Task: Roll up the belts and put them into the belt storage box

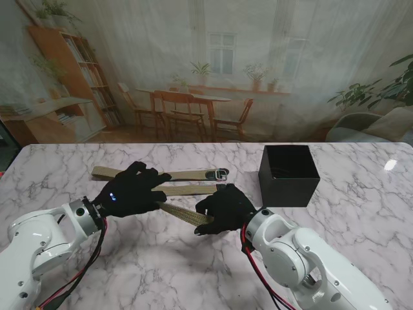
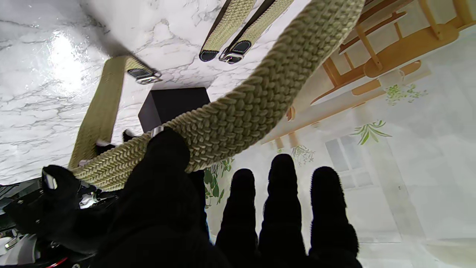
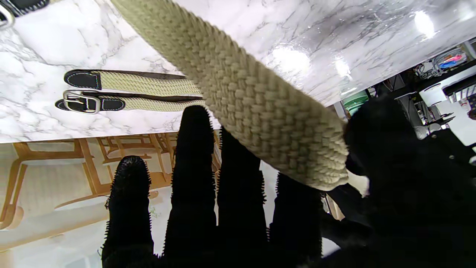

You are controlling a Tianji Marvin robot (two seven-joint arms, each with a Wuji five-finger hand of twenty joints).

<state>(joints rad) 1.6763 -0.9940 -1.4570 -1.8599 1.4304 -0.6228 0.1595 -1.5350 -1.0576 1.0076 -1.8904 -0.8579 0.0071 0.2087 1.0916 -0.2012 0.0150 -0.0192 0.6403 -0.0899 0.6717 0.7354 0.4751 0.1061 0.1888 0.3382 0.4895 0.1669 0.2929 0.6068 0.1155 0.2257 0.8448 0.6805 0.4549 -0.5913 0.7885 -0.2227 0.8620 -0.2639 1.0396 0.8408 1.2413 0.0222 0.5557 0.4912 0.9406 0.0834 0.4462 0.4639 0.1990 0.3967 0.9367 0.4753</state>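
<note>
Left hand [image 1: 129,192]: black-gloved, thumb pinned on the held woven belt [image 1: 184,213]; the other fingers [image 2: 282,193] extend straight.
Right hand [image 1: 224,208]: black-gloved, thumb clamps the same belt's folded part against the fingers [image 3: 193,160].
Held belt: beige braid, spans between both hands above the marble table [image 1: 361,213]; the stretch under each palm is hidden.
Second belt [image 1: 193,190]: flat on the table, farther from me than the hands, partly covered by the left hand.
Third belt [image 1: 161,174]: flat, farthest, metal buckle [image 1: 221,173] at its right end.
Belt storage box [image 1: 288,174]: black, open-topped, right of the belts; interior too dark to judge.
Writing: embossed marks on the dark leather tips are too small to read.
</note>
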